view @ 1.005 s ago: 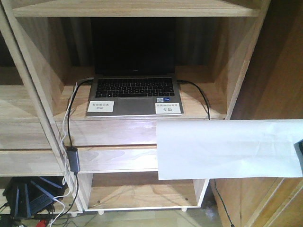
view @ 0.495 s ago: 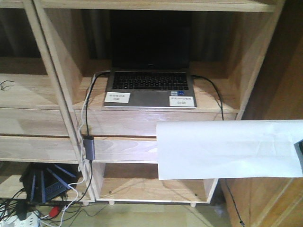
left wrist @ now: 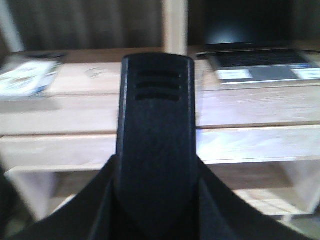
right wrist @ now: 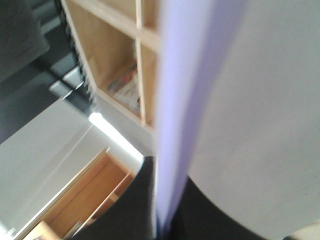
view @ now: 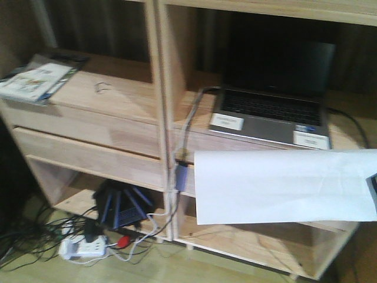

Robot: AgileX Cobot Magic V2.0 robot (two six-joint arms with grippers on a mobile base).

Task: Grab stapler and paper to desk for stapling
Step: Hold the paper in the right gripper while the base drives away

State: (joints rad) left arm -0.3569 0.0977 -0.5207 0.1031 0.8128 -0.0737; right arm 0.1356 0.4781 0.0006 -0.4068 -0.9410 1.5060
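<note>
The paper (view: pixel 283 186), a large white sheet with faint creases, hangs flat in front of the shelf unit. My right gripper (view: pixel 373 187) holds it by its right edge, at the border of the front view. In the right wrist view the paper (right wrist: pixel 250 100) runs edge-on into my right gripper (right wrist: pixel 162 220), which is shut on it. A black stapler (left wrist: pixel 156 115) with three slots in its top stands up the middle of the left wrist view. My left gripper (left wrist: pixel 156 172) is shut on its lower part. The desk is out of view.
A light wooden shelf unit (view: pixel 159 88) fills the front view. An open laptop (view: pixel 271 109) sits on its right shelf and magazines (view: pixel 38 76) lie on the left. A black device (view: pixel 121 206), a power strip (view: pixel 85 244) and tangled cables sit on the floor below.
The front view has swung left: the shelf and laptop have slid to the right of the frame, and the magazines and floor cables have come into sight. The paper stays in the same place in the frame.
</note>
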